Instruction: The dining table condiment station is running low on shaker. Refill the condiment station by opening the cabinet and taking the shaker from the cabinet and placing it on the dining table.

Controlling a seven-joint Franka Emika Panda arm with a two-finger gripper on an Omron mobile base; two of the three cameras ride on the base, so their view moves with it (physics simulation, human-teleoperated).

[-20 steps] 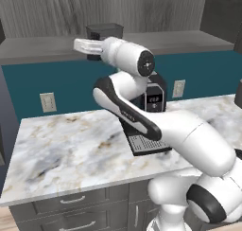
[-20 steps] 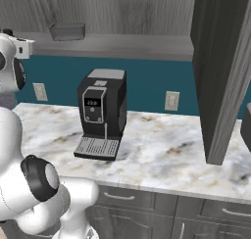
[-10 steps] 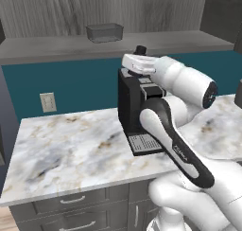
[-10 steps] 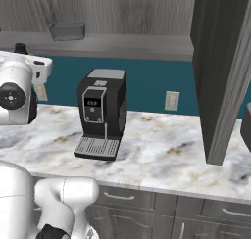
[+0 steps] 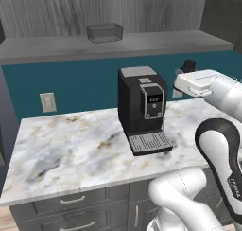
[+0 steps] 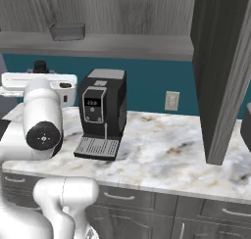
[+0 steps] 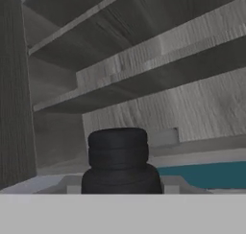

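- The black shaker [image 7: 118,161] sits upright in the gripper [image 5: 188,73], its ridged top filling the near middle of the hand view; the jaws are clamped on it.
- From the left base view its dark cap shows above the white hand, right of the black coffee machine [image 5: 142,108] and in front of the teal wall.
- In the right base view the shaker [image 6: 40,66] peeks above the hand, left of the coffee machine [image 6: 102,112].
- The cabinet [image 6: 221,66] door stands open at right; a clear container [image 5: 104,32] rests on the lower shelf.
- The marble counter [image 5: 71,149] lies below.
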